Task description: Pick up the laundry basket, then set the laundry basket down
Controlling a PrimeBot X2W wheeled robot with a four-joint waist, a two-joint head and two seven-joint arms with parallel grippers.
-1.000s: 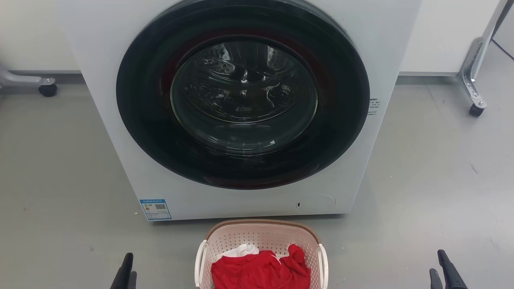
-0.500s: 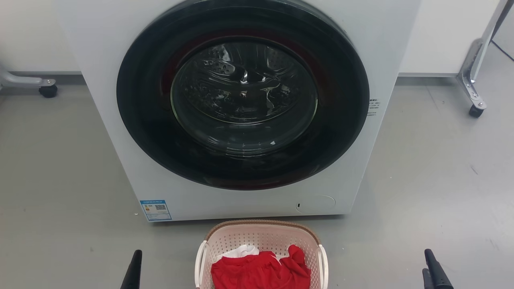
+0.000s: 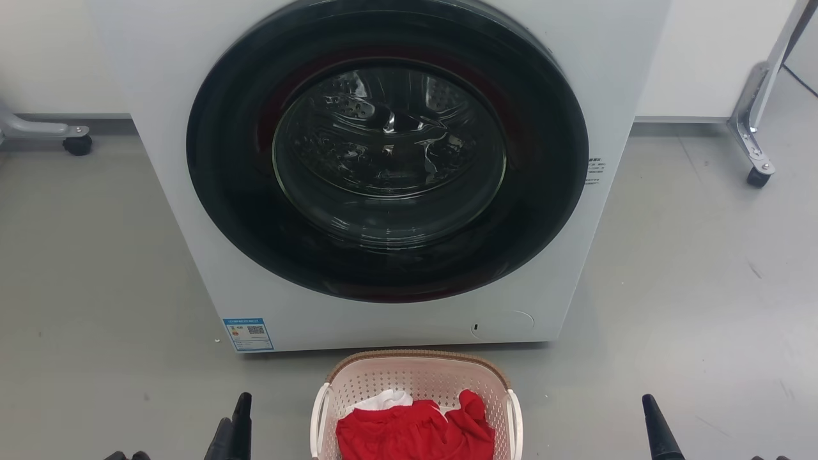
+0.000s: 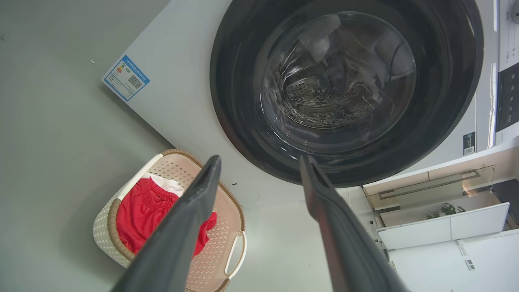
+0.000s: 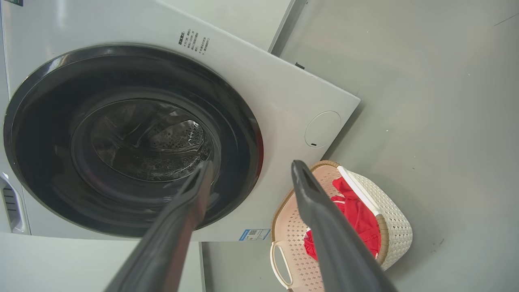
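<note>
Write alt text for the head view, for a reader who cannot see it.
A pale laundry basket holding red clothes sits on the grey floor before a white washing machine, door shut. The left end effector and right end effector flank it without touching.

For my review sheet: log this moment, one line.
laundry basket: on floor, ungrasped | left gripper: open | right gripper: open

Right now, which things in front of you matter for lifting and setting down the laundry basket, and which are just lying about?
For the job: laundry basket, its white handles, left end effector, right end effector, both open.

Just there: washing machine, red garment and white cloth in the basket, wheeled frame leg on the floor.
</note>
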